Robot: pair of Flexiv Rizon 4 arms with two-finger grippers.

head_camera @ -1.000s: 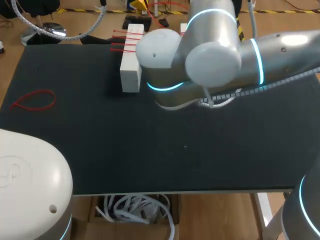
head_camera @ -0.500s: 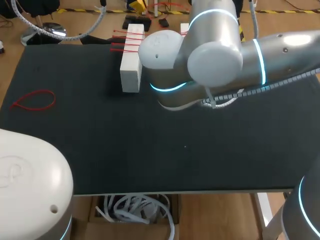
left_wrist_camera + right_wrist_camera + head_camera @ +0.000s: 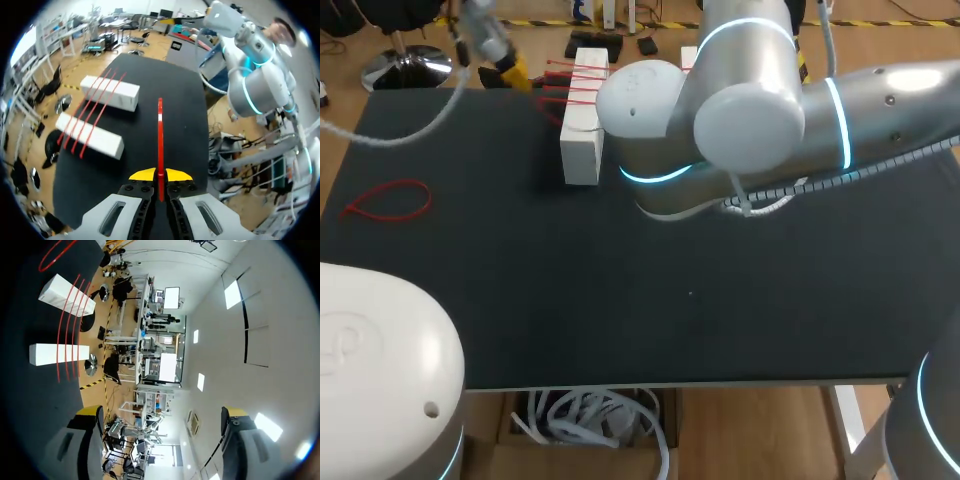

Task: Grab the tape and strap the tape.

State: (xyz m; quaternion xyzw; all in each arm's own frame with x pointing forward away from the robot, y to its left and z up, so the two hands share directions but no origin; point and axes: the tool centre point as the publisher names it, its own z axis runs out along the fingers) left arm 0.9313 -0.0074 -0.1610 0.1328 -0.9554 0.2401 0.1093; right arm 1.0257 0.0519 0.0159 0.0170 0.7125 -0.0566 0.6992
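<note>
1. The left hand (image 3: 160, 176) is closed tight on a red tape strip (image 3: 160, 135). The strip sticks straight out ahead of its fingertips, above the black surface (image 3: 185, 115).
2. Two white blocks (image 3: 110, 92) lie apart on the surface, beside the held strip. Four more red strips (image 3: 93, 111) lie across both blocks and bridge the gap between them.
3. From above, the left hand (image 3: 510, 68) is at the far edge of the surface, just beside one of the blocks (image 3: 582, 140).
4. The right hand (image 3: 161, 411) is spread wide open with nothing between its fingers. The blocks and strips lie off to one side of it.
5. A red tape loop (image 3: 388, 200) lies flat on the left part of the surface, well apart from the blocks.
</note>
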